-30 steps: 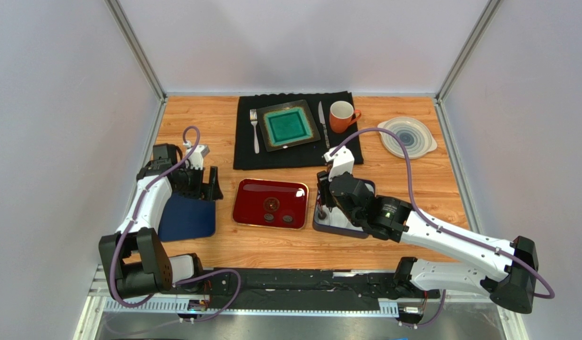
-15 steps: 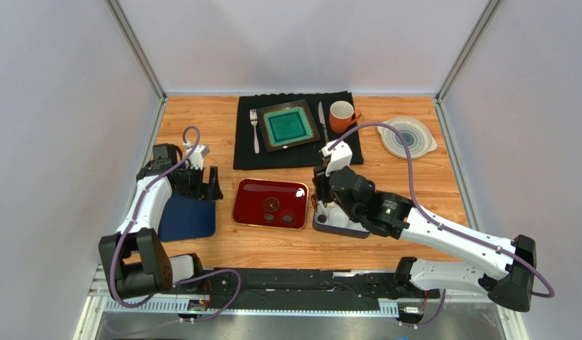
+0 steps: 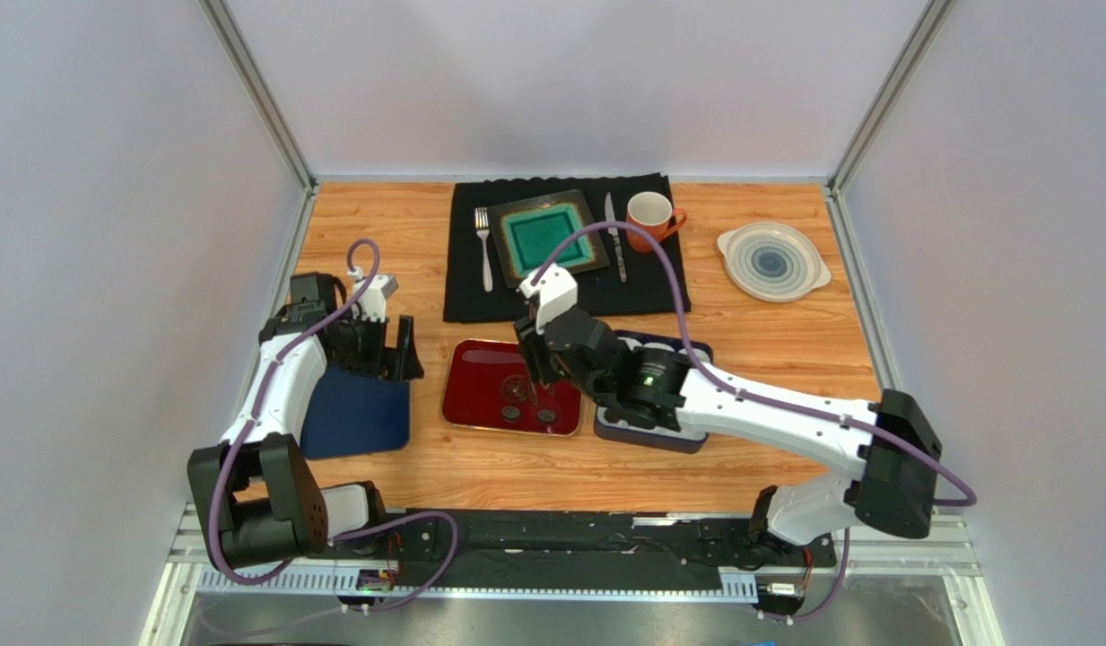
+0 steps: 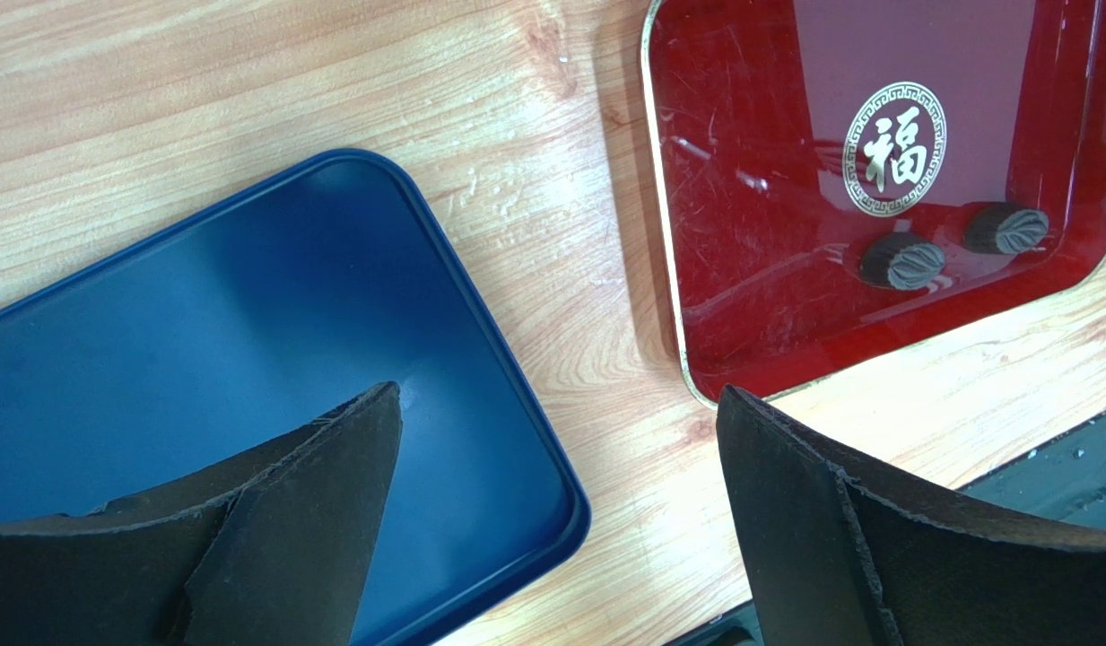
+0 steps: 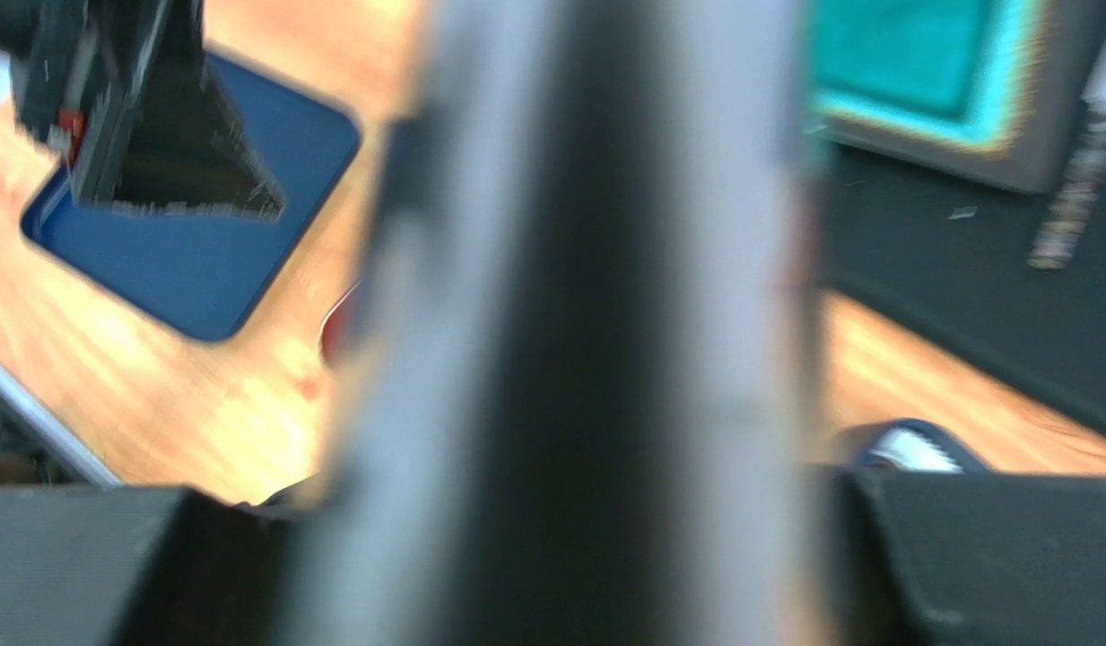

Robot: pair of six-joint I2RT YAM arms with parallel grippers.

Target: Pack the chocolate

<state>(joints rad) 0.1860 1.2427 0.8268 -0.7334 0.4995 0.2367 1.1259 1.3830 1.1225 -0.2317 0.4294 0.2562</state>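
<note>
Left jaws gape, right jaws part open; oval chocolates [image 4: 903,263] lie end-to-end in red tray [image 4: 774,162].

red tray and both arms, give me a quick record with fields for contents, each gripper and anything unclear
tray: glossy red rectangular tray, gold emblem, on wooden table
contents: two dark brown ribbed chocolate pieces near its robot-side edge
left gripper: open, empty, above the flat navy blue tray edge
right gripper: over the red tray; wrist view blurred, jaws part open
</note>
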